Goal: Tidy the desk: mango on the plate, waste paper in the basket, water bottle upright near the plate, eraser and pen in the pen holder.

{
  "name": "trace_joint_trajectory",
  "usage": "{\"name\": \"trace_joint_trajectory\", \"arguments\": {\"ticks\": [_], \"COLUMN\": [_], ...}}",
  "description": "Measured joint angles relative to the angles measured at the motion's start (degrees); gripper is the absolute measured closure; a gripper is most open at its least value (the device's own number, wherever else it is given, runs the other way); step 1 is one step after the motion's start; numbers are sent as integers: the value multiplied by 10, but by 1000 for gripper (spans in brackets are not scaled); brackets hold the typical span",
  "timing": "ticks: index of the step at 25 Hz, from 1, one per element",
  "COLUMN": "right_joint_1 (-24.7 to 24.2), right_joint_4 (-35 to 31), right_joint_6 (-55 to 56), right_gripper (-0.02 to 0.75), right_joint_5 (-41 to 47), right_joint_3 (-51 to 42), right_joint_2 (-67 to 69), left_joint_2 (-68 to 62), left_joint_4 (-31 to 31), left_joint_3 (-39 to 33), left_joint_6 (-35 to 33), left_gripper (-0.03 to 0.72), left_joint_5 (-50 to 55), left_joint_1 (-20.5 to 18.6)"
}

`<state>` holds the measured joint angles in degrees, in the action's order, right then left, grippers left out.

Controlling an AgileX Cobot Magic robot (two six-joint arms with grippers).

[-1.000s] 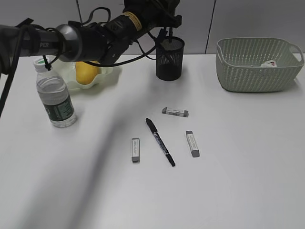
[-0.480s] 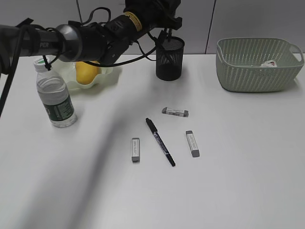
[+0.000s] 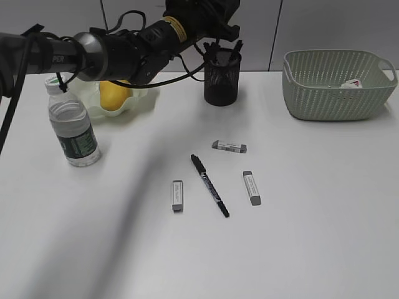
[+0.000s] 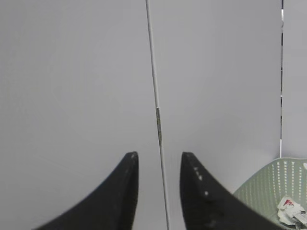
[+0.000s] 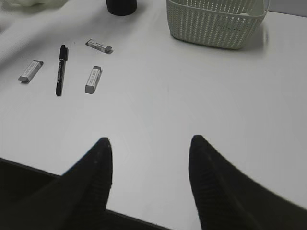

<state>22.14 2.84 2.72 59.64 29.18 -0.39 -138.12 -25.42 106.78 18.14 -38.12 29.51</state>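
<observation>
My left gripper (image 3: 213,34) hangs open and empty just above the black mesh pen holder (image 3: 221,81), where a dark pen (image 3: 236,49) leans on the right rim. In the left wrist view the open jaws (image 4: 158,155) face the grey wall. A black pen (image 3: 209,185) and three grey erasers (image 3: 229,146) (image 3: 177,195) (image 3: 252,187) lie mid-desk. The mango (image 3: 112,94) sits on the pale green plate (image 3: 138,101). The water bottle (image 3: 73,124) stands upright beside it. The waste paper (image 3: 353,83) lies in the green basket (image 3: 333,93). My right gripper (image 5: 151,148) is open and empty over the desk's front edge.
The left arm stretches from the far left across the plate at the back. The right wrist view shows the loose pen (image 5: 60,69), erasers (image 5: 93,79), basket (image 5: 216,21) and pen holder (image 5: 121,5) ahead, with bare white desk (image 5: 192,96) between.
The pen held upright in the pen holder has been let go and now leans on its right rim. The left gripper has opened slightly.
</observation>
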Motion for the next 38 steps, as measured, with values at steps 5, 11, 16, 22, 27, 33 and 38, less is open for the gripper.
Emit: {"name": "trace_joint_trajectory", "arguments": {"ticks": [5, 11, 16, 22, 27, 33, 38], "right_joint_1": [0, 0, 0, 0, 0, 0, 0], "right_joint_4": [0, 0, 0, 0, 0, 1, 1], "right_joint_6": [1, 1, 1, 2, 2, 2, 2], "right_gripper": [323, 323, 323, 323, 323, 323, 323], "right_joint_5": [0, 0, 0, 0, 0, 0, 0], "right_joint_3": [0, 0, 0, 0, 0, 0, 0], "right_joint_2": [0, 0, 0, 0, 0, 0, 0], "left_joint_2": [21, 117, 215, 447, 712, 1024, 1207], "left_joint_4": [-2, -2, -3, 20, 73, 112, 114], "left_joint_3": [0, 0, -27, -286, -529, -626, -672], "left_joint_6": [-1, 48, 23, -9, -10, -10, -10], "left_gripper": [385, 286, 293, 302, 304, 314, 314], "left_joint_5": [17, 280, 564, 640, 721, 921, 1021], "left_joint_1": [2, 26, 41, 38, 38, 38, 38]}}
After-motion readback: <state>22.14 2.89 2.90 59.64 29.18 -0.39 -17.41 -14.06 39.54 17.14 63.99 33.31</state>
